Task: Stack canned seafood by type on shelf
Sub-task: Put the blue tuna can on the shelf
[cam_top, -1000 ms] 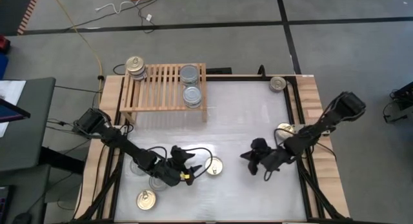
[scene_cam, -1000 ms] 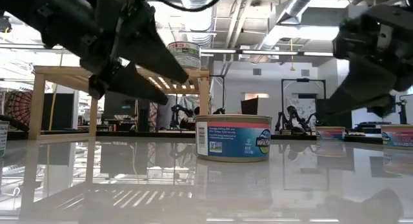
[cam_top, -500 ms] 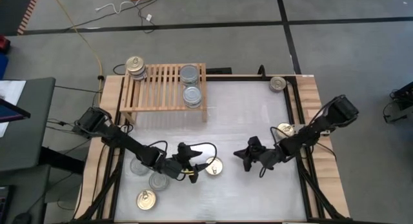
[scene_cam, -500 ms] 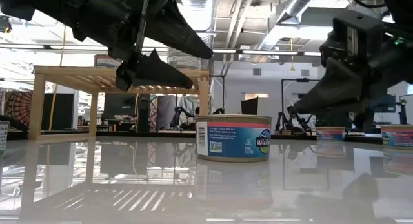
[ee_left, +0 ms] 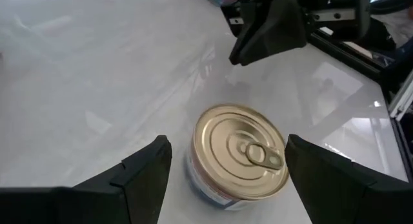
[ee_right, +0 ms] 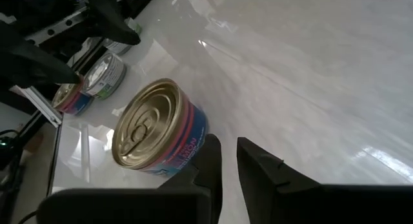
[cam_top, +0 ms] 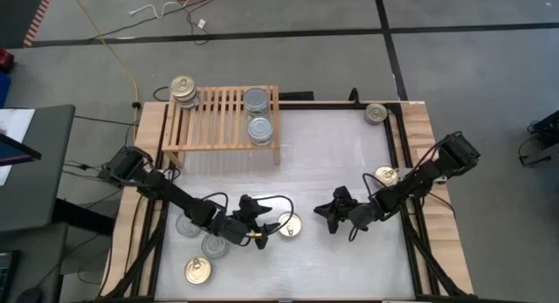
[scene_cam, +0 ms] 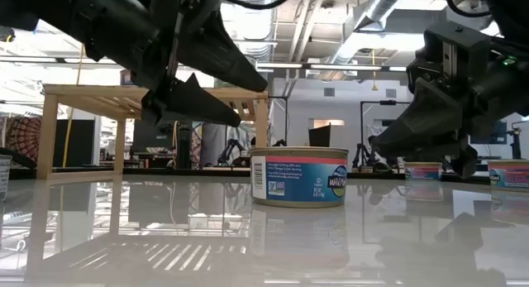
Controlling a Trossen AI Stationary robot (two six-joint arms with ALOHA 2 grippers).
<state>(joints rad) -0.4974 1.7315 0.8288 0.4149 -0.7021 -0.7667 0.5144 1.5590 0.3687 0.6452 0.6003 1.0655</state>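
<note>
From above, a gold-topped can (cam_top: 289,224) sits on the white tabletop (cam_top: 332,154) between the two arms, well away from the shelf (cam_top: 223,115) (which carries several tins). At table height it stands upright with both pincers above it. The left pincer (ee_left: 222,162) spreads wide above and to the left of it, not touching. The right pincer (ee_right: 227,161) shows only a narrow gap, holding nothing.

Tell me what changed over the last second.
The right gripper slid left across the table toward the gold-top can in the middle, its fingers parting slightly. The left gripper moved right toward that can and now has its open fingers above and to the left of it, not touching. Nothing was gripped or released. The can, the shelf and its cans stayed put.
</note>
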